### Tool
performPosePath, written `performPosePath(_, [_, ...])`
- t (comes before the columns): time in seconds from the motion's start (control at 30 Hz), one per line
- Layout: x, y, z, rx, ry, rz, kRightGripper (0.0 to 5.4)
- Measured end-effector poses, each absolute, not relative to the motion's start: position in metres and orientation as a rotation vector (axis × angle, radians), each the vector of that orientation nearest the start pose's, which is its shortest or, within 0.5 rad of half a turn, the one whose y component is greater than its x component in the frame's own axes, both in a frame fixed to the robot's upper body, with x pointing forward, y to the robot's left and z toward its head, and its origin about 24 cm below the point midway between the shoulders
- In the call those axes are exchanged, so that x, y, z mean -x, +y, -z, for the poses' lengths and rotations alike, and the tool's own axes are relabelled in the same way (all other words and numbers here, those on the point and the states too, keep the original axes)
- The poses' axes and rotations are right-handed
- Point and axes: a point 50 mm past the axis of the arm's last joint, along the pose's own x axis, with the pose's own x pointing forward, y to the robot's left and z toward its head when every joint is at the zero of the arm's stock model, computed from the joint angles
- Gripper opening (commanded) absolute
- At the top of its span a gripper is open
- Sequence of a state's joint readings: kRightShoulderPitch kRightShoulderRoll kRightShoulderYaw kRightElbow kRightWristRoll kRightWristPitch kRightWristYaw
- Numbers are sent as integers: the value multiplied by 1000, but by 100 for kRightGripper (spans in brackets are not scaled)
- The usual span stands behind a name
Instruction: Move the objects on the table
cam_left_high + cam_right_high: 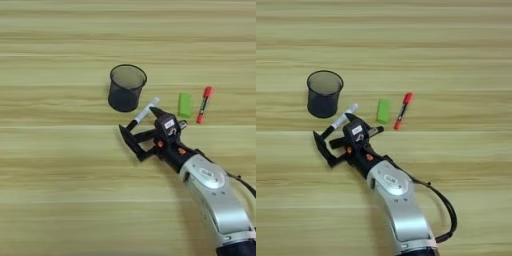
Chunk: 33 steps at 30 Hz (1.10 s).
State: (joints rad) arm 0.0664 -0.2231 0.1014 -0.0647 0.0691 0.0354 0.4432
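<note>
I have the right gripper (141,125) reaching in from the lower right, its silver forearm (398,200) angled across the table (55,175). The two black fingers stand spread wide, one tip near the upper right, the other at the lower left, and between them lies the white marker with black cap (143,114), slanted; I cannot tell whether either finger touches it. Just beyond the jaws, up and a little left, a black mesh cup (323,93) stands upright, near the marker's white end. To the right of the jaws the small green block (383,110) lies flat, and just past it the red-capped marker (203,104) lies nearly upright in the picture, red cap farthest away.
</note>
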Motion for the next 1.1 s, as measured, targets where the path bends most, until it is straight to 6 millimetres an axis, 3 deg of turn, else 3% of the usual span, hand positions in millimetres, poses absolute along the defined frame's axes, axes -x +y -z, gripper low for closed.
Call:
performPosePath(0.17, [-231, -143, -23, 254, 118, -519, 537])
performPosePath(0.37, [-235, -157, -15, 373, 120, -410, 537])
performPosePath(0.77, [-236, -170, -16, 384, 127, -327, 537])
performPosePath(1.1, [-216, -189, -21, 386, 183, -303, 537])
